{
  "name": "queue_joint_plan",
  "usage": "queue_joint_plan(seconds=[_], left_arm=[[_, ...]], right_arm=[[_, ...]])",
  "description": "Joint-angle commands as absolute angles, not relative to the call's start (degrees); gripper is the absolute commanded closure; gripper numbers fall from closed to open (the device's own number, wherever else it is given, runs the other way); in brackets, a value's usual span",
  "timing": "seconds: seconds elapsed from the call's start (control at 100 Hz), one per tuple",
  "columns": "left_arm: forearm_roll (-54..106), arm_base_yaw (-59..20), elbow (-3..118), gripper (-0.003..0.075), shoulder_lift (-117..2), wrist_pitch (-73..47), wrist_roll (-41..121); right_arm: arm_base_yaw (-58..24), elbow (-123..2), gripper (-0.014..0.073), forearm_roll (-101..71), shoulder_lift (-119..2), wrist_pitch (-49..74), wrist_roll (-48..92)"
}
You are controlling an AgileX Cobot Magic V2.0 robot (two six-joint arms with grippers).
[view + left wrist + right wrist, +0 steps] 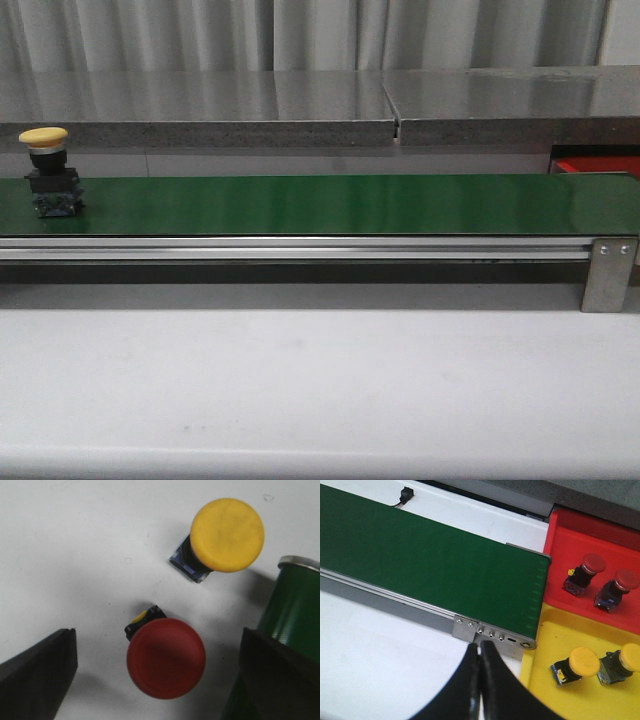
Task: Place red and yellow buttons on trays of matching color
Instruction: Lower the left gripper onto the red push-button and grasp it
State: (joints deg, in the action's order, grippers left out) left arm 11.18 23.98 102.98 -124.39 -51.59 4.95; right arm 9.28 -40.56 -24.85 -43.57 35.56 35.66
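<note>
In the right wrist view, two red buttons [585, 572] [616, 587] lie in the red tray [570, 530], and two yellow buttons [576, 665] [620, 664] lie in the yellow tray [555, 700] touching it, both trays at the end of the green belt [430, 565]. Another yellow-capped button [47, 170] stands upright on the belt's left end in the front view. Under the left wrist, a red button [165, 657] and a yellow button [225, 535] rest apart on the white tabletop [75, 555], the red one between the left fingers [40, 675], which stand wide. The right fingers [492, 680] are pressed together, holding nothing.
</note>
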Motion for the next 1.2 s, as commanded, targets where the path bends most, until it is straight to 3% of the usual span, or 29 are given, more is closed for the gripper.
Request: queue_joint_plan(seconds=[0.0, 0.34, 0.41, 0.56, 0.65, 0.79, 1.19], left_arm=[[11.8, 23.9, 104.8, 0.0080, -121.8, -50.0, 4.9], [11.8, 23.9, 104.8, 0.0111, -122.3, -49.9, 4.9], [11.8, 23.9, 104.8, 0.0188, -122.3, -49.9, 4.9], [11.8, 23.9, 104.8, 0.0465, -122.3, -49.9, 4.9], [11.8, 23.9, 104.8, 0.0593, -121.8, -49.9, 4.9], [11.8, 23.9, 104.8, 0.0742, -119.6, -49.7, 4.9], [12.2, 24.0, 105.3, 0.0741, -105.8, -52.9, 4.9]], right_arm=[[9.1, -42.0, 0.0712, -26.0, -43.2, 32.1, 36.3], [9.1, -42.0, 0.0712, -26.0, -43.2, 32.1, 36.3], [9.1, -42.0, 0.0712, -26.0, -43.2, 32.1, 36.3], [9.1, -42.0, 0.0712, -26.0, -43.2, 32.1, 36.3], [9.1, -42.0, 0.0712, -26.0, -43.2, 32.1, 36.3], [9.1, -42.0, 0.0712, -26.0, -43.2, 32.1, 36.3], [9.1, -42.0, 0.0712, -26.0, -43.2, 32.1, 36.3]])
